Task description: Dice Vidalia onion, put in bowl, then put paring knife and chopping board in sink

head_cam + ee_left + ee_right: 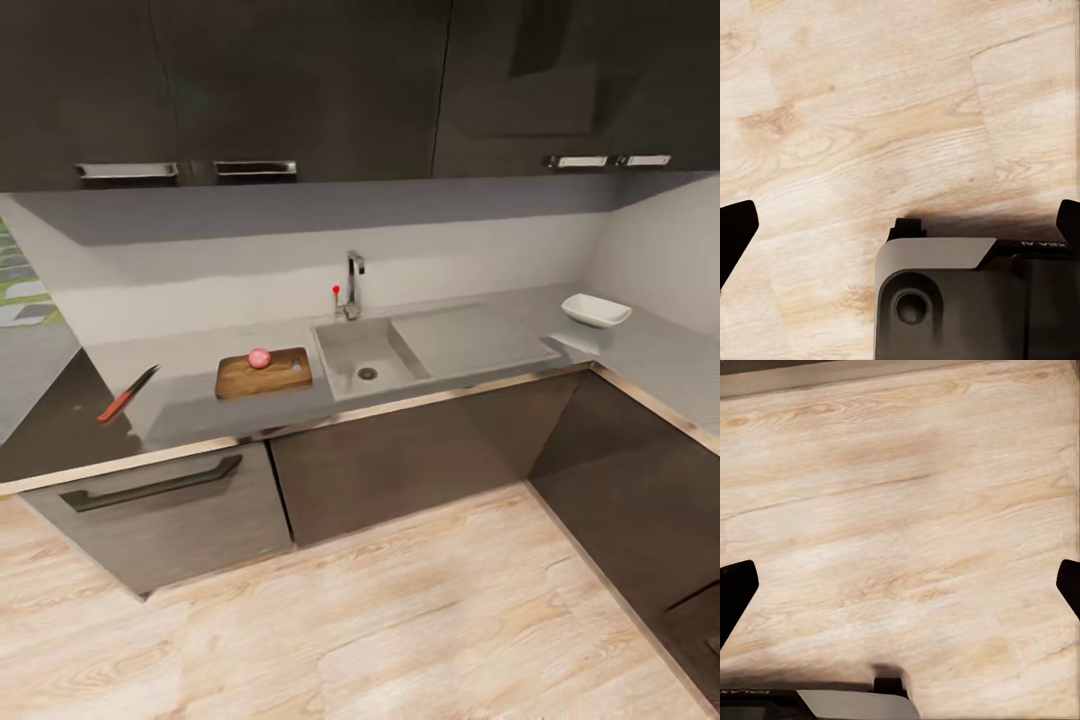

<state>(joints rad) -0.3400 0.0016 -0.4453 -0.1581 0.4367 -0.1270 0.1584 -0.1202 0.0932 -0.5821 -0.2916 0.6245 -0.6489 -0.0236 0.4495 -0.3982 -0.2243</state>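
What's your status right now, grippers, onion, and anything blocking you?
Both grippers open, empty, over wood floor: left gripper, right gripper. Onion on chopping board, sink empty. Paring knife at counter's left end. Nothing blocking.

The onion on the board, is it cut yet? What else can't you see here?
- Onion on the chopping board: head view, too small and blurry to tell whether it is cut.
- Bowl: head view, the near rim hides its inside.
- Both wrist views: the fingers are cut off by the picture edges.
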